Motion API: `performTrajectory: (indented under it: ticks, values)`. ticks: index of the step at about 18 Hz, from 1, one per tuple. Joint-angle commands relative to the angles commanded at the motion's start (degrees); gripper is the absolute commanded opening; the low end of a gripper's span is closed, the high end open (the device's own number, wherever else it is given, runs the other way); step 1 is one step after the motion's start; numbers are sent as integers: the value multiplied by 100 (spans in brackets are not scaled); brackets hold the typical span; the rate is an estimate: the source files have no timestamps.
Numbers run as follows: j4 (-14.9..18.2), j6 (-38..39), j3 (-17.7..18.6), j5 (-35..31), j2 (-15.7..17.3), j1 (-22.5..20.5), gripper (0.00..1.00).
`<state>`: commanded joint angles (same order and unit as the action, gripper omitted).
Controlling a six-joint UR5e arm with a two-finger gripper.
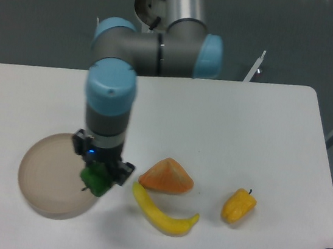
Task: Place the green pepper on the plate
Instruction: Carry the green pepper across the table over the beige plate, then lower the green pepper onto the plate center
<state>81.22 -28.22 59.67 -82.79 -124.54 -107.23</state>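
The green pepper is small and glossy, and it hangs in my gripper, which is shut on it. It is over the right rim of the plate, a round beige-tan disc at the left of the table. From this view I cannot tell whether the pepper touches the plate. The arm's wrist comes straight down from above and hides the pepper's top.
Right of the plate lie an orange wedge-shaped piece, a yellow banana in front of it, and a yellow pepper further right. The robot's base stands at the table's far edge.
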Motion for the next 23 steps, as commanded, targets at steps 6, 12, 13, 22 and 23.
performTrajectory:
  ticks: [6,12,13,22,23]
  values:
    - [-931,440,826,0,9,264,47]
    - [-1539,563,1337,70,9,343,48]
    - [-1539,580,1337,131,9,343,48]
    - [-1592,537,1460,193,-61,361,49]
    - [-1592,537,1469,193,-62,361,49]
